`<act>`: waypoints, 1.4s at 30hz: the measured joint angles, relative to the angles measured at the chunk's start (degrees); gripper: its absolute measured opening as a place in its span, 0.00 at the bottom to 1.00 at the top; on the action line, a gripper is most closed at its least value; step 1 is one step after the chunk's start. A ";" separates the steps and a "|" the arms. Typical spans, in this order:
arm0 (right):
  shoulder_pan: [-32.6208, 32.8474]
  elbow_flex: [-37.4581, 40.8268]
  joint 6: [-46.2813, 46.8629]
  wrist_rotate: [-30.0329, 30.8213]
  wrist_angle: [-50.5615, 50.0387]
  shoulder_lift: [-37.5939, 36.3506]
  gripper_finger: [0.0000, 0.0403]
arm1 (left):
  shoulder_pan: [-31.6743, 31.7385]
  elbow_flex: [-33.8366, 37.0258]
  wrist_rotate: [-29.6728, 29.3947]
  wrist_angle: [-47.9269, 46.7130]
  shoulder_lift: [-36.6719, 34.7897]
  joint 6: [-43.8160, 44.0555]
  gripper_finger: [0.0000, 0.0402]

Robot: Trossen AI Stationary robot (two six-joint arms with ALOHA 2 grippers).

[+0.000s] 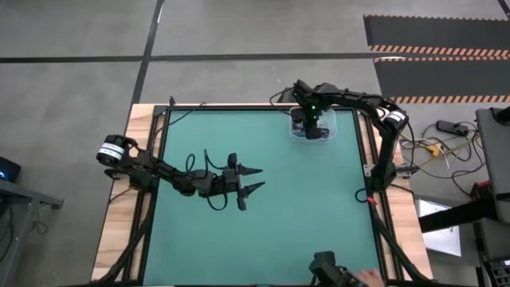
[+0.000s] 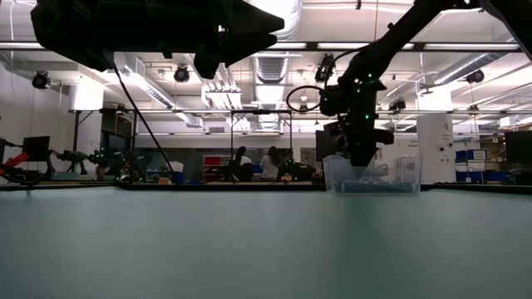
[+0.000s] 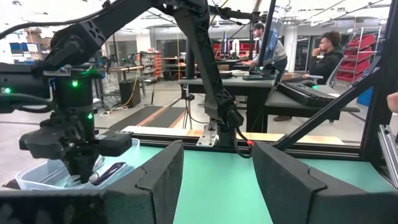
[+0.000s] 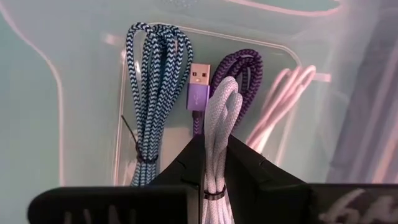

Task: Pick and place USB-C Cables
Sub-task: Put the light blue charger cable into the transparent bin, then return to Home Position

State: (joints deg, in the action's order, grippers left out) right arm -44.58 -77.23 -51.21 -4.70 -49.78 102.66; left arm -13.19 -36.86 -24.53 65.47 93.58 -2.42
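Your right gripper (image 4: 213,163) reaches down into the clear plastic bin (image 1: 339,131) at the far right of the green desk (image 1: 303,207), its fingers clamped on the white-grey braided cable (image 4: 219,124). The teal-blue braided cable (image 4: 151,87) and the purple braided cable (image 4: 239,65) lie in the bin just beside it. Your left gripper (image 1: 253,180) hovers mid-desk, fingers apart.

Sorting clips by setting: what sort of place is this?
Probably a robotics lab or workshop: people at work desks, red parts bins on racks, exposed ceiling ducts, and another robot arm on a far bench.
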 joint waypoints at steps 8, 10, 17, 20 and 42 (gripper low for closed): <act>0.02 0.02 0.05 0.08 0.95 1.21 0.08 | 0.00 0.02 0.00 0.00 0.00 0.00 0.44; 0.02 0.02 0.14 0.08 1.01 1.21 0.08 | 0.03 0.02 0.01 0.00 0.00 0.00 0.44; 0.02 0.02 1.10 0.16 1.12 1.21 0.08 | 0.09 0.04 0.02 0.00 0.00 0.02 0.44; 0.02 0.02 1.66 0.17 1.15 1.21 0.10 | 0.08 0.04 0.00 0.00 0.00 0.02 0.44; 2.11 -3.41 12.68 -2.24 -3.81 -3.96 0.20 | -0.94 0.15 0.52 -4.82 -3.50 -2.64 0.44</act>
State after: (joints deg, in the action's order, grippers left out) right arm -42.47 -80.64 -38.54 -6.94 -53.60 98.70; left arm -14.13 -36.71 -24.02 60.65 90.08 -5.06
